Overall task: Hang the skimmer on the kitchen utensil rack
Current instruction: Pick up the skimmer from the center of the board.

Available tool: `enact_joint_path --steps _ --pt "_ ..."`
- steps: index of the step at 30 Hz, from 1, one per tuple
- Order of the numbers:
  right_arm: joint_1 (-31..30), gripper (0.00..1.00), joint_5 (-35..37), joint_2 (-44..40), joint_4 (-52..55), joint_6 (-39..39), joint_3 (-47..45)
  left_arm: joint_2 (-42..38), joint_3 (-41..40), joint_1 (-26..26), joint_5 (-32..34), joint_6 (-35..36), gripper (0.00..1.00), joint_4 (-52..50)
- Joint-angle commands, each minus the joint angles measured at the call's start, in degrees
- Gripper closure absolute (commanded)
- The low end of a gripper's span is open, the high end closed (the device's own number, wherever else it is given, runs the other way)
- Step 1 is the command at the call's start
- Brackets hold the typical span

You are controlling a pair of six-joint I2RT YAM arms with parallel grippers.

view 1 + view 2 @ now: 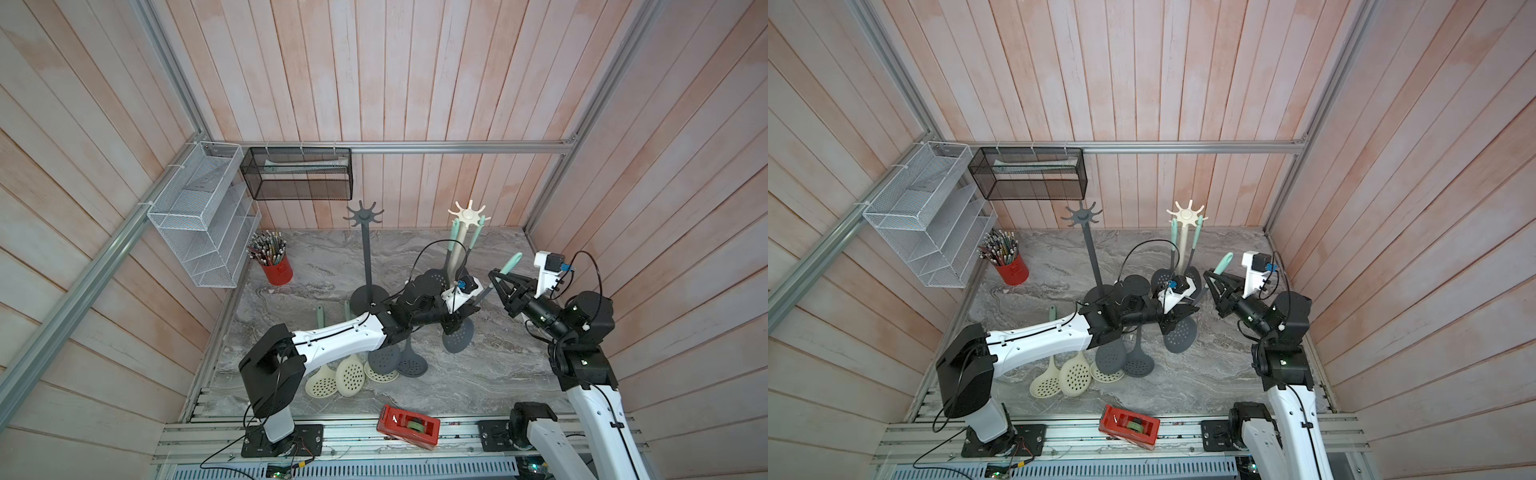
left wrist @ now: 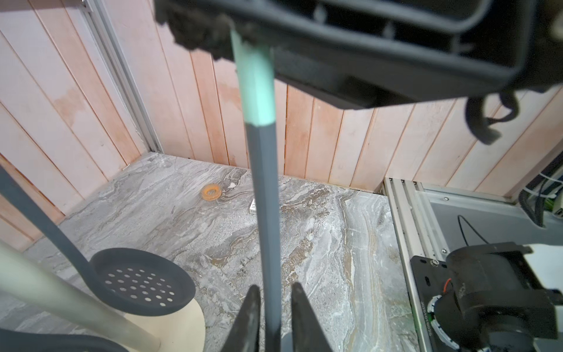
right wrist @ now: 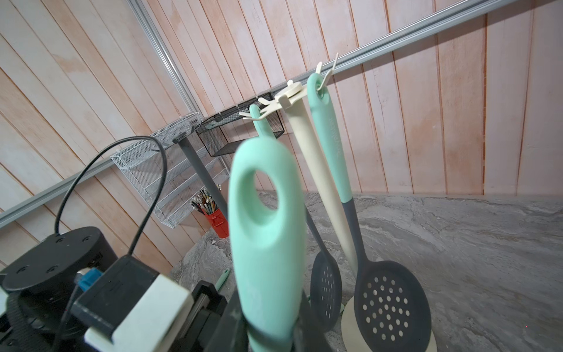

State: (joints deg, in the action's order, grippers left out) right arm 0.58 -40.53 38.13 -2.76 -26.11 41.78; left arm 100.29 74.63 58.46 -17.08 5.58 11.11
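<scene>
One skimmer (image 1: 458,337) is clamped handle-up in right gripper (image 1: 498,276) near the rack (image 1: 468,216); shaft straddled by left gripper (image 2: 274,288), closure undetermined.

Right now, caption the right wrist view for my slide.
Right gripper grips a mint-handled skimmer near the cream rack holding two skimmers.

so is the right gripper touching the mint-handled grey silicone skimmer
Touching. The right wrist view shows the right gripper clamped on the skimmer at its mint handle.

skimmer (image 3: 265,243): matt plastic | table (image 2: 320,228): smooth, marble-look | walls (image 1: 415,62): wood planks, matt
</scene>
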Motion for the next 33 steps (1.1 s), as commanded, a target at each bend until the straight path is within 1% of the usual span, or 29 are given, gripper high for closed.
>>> enact_joint_path --steps 1,3,4,7,11,14,17,20,23,28,30,33 --pt "0.23 1.0 0.44 -0.76 -1.5 -1.05 1.02 1.94 2.51 0.6 0.8 0.56 0.9 -0.74" --pt "0.29 1.0 0.76 -0.78 -1.15 -1.09 1.09 2.49 3.12 0.61 1.4 0.57 0.98 -0.98" --pt "0.28 0.98 1.12 -0.78 -0.63 -1.16 1.18 2.58 3.43 0.69 2.14 0.39 1.0 -1.0" --pt "0.3 0.8 3.01 -1.52 0.84 -1.37 1.14 2.62 3.68 0.69 4.95 -0.21 1.0 -0.42" --pt "0.3 0.48 8.56 -3.48 4.43 -2.63 1.46 3.02 5.23 0.69 12.73 -2.31 1.0 -0.65" --pt "0.3 0.35 12.41 -5.5 7.23 -4.15 1.47 3.63 7.04 1.02 18.33 -2.98 1.0 -1.91" --pt "0.3 0.34 14.82 -7.26 9.23 -6.3 1.11 4.68 9.77 1.72 22.63 -2.33 1.0 -4.24" --pt "0.3 0.34 15.76 -8.31 11.62 -8.31 0.74 5.54 11.87 2.68 25.15 -1.48 1.0 -5.89" --pt "0.3 0.38 17.86 -9.77 11.81 -12.2 -0.8 6.13 13.4 3.4 26.71 -0.9 1.0 -7.06" --pt "0.11 0.43 18.25 -10.55 9.73 -17.11 -2.9 6.64 14.46 4.57 27.82 -0.49 1.0 -7.96" --pt "-0.29 0.45 18.2 -10.26 9.14 -18.05 -3.18 7.13 15.05 5.31 28.67 0.15 1.0 -8.32" --pt "-1.82 0.46 19.97 -10.24 8.27 -18.51 -3.3 7.88 16.24 6.0 28.95 0.22 1.0 -9.09"
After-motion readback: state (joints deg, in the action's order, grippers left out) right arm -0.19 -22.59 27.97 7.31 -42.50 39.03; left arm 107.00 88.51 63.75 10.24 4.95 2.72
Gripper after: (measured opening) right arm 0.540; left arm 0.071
